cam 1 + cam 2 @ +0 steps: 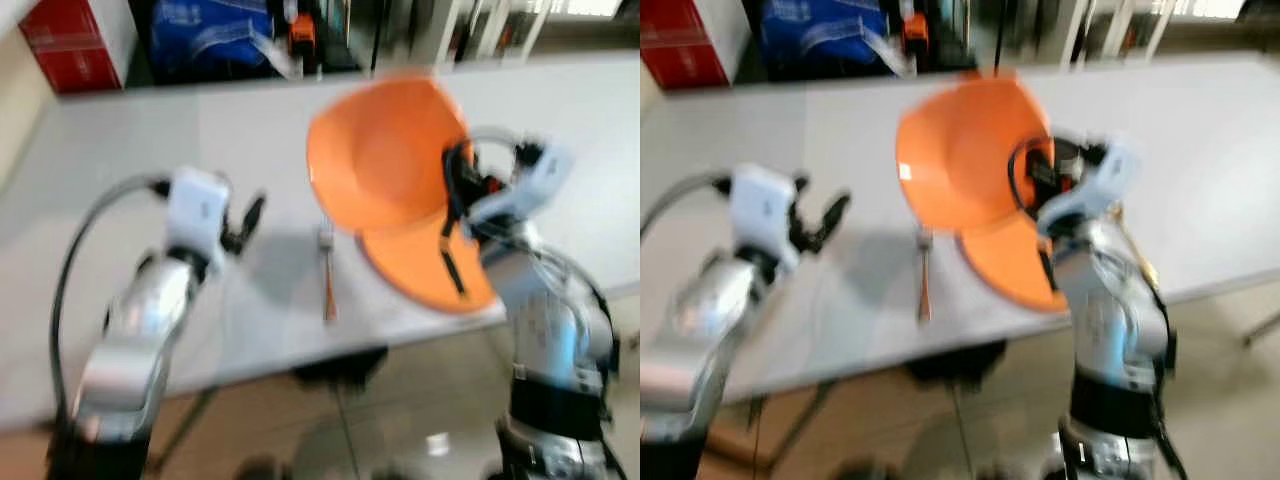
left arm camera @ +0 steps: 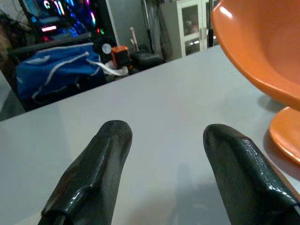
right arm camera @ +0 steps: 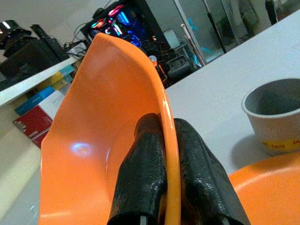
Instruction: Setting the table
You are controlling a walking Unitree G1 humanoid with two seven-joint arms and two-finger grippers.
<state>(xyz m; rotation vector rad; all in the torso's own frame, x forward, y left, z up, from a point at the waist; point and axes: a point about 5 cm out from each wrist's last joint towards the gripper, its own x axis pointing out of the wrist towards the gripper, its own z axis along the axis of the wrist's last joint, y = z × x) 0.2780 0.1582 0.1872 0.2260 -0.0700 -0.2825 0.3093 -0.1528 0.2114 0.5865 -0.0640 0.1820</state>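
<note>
My right gripper [image 3: 169, 140] is shut on the rim of an orange bowl [image 1: 385, 150], one finger inside and one outside. The bowl hangs tilted on its side above an orange plate [image 1: 420, 265] that lies near the table's front edge. Just left of the plate a fork [image 1: 327, 270] with an orange handle lies on the grey table [image 1: 130, 150]. Further left, my left gripper [image 1: 245, 222] hovers open over bare tabletop with nothing between its fingers [image 2: 112, 154]. A grey cup [image 3: 274, 115] stands on the table beside the plate.
Behind the table's far edge sit a red box [image 1: 70, 45], a blue bag [image 1: 205, 35] and dark shelving. The table's front edge runs close below the plate, with tiled floor beneath. The head views are blurred.
</note>
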